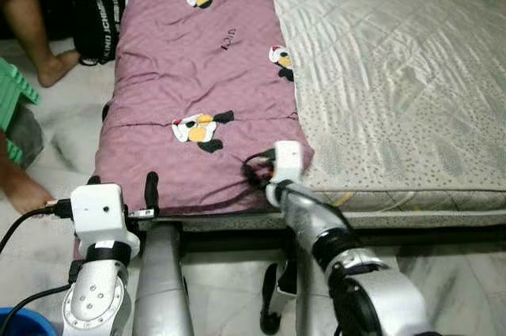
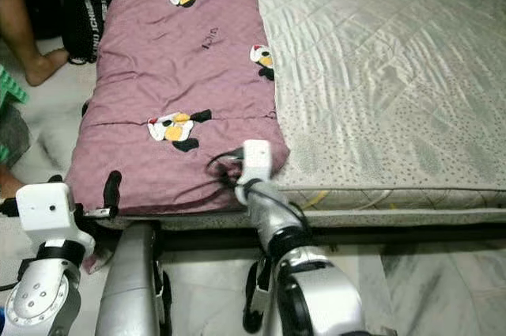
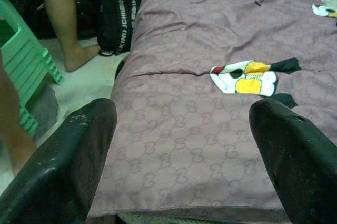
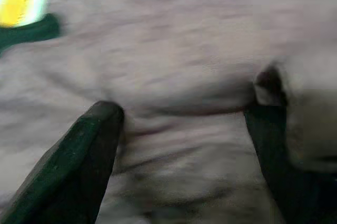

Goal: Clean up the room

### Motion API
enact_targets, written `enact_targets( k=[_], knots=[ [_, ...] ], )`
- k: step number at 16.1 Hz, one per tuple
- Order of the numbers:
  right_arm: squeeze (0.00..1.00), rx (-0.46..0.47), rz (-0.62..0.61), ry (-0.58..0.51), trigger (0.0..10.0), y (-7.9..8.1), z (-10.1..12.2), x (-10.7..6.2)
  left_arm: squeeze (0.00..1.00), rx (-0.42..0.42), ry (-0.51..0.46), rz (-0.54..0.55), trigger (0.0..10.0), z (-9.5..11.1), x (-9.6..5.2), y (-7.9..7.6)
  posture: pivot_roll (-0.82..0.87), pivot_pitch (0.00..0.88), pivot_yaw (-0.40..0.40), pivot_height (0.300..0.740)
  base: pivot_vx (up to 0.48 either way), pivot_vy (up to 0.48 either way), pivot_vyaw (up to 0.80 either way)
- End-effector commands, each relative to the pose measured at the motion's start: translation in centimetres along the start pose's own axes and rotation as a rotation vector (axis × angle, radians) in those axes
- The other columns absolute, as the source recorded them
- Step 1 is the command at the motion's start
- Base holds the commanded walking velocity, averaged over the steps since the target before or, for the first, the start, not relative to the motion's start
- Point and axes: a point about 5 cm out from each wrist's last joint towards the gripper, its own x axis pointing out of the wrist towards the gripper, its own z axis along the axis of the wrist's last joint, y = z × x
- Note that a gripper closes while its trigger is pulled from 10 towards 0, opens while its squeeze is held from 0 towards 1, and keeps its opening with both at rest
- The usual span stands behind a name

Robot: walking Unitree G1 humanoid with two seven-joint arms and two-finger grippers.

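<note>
Bedding fills my feed: a mauve quilted blanket with cartoon penguin prints and a faint interlocking-letter pattern point(image 1: 198, 75) lies lengthwise along the 9 o'clock side of the grey quilted mattress point(image 1: 395, 75). I have the right gripper point(image 4: 184, 129) at the blanket's near corner, about 6 o'clock on the bed; its black fingers stand apart with a fold of the mauve cloth bunched between them, pressed in but not yet pinched. The left gripper point(image 3: 181, 145) hovers just off the near hem at 7 o'clock, jaws wide apart and holding nothing.

I judge the tidying barely begun: the blanket lies spread and unfolded, and lifting or folding it is all still ahead.

At 10 o'clock a black bag with white lettering point(image 1: 101, 4) leans by the bed; its print reads only in fragments I cannot make out whole. Small dark writing on the blanket near its middle is too small to read. A person's bare legs point(image 1: 32, 20) and a green plastic stool point(image 3: 23, 71) stand on the pale floor beside it.
</note>
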Motion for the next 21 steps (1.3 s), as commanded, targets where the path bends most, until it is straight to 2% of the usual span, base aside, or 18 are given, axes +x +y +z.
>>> enact_targets(
  k=[1,3,6,9,12,13,15,16,17,19,21],
  knots=[
    [0.0,0.048,-0.108,-0.004,10.0,-2.8,0.2,-0.5,0.0,0.0,0.029,-0.008,10.0,-0.4,-0.2,0.1,0.21,0.228,-0.078,0.558,0.0,0.0,0.0],
    [0.0,0.056,-0.194,-0.022,10.0,-4.9,0.5,-1.2,0.0,0.0,0.033,-0.01,10.0,-0.5,-0.1,0.1,0.21,0.23,-0.072,0.558,0.0,0.0,0.0],
    [0.0,0.095,-0.355,-0.042,10.0,-8.2,0.8,-3.0,0.0,0.004,0.037,-0.012,10.0,-0.5,-0.1,0.3,0.2,0.231,-0.059,0.558,0.0,0.0,0.0],
    [0.0,0.095,-0.447,-0.039,10.0,-10.2,0.4,-5.3,0.0,0.007,0.043,-0.017,10.0,-0.5,-0.1,0.4,0.19,0.23,-0.051,0.558,0.0,0.0,0.0],
    [0.0,0.041,-0.592,-0.078,10.0,-13.2,0.9,-8.4,0.0,0.009,0.045,-0.028,10.0,-0.5,0.3,0.4,0.18,0.227,-0.045,0.558,0.0,0.0,0.0],
    [0.0,0.035,-0.614,-0.086,10.0,-13.5,1.0,-8.9,0.0,0.01,0.045,-0.028,10.0,-0.5,0.4,0.5,0.18,0.225,-0.044,0.558,0.0,0.0,0.0],
    [0.0,-0.018,-0.67,-0.081,10.0,-14.4,1.0,-11.2,0.0,0.014,0.043,-0.028,10.0,-0.4,0.5,0.6,0.17,0.223,-0.048,0.558,0.0,0.0,0.0],
    [0.0,-0.018,-0.67,-0.081,10.0,-14.4,1.0,-11.2,0.0,0.014,0.043,-0.028,10.0,-0.4,0.5,0.6,0.17,0.223,-0.048,0.558,0.0,0.0,0.0],
    [0.0,-0.033,-0.685,-0.059,10.0,-14.7,0.5,-12.4,0.0,0.014,0.041,-0.028,10.0,-0.4,0.5,0.6,0.17,0.22,-0.049,0.558,0.0,0.0,0.0],
    [0.0,-0.074,-0.662,0.008,10.0,-14.4,-1.0,-15.2,0.0,0.01,0.036,-0.035,10.0,-0.3,0.7,0.6,0.16,0.214,-0.049,0.558,0.0,0.0,0.0],
    [0.0,-0.105,-0.622,0.052,10.0,-13.8,-1.9,-16.7,0.0,0.006,0.035,-0.047,10.0,-0.3,0.8,0.4,0.15,0.21,-0.051,0.558,0.0,0.0,0.0]
  ],
)
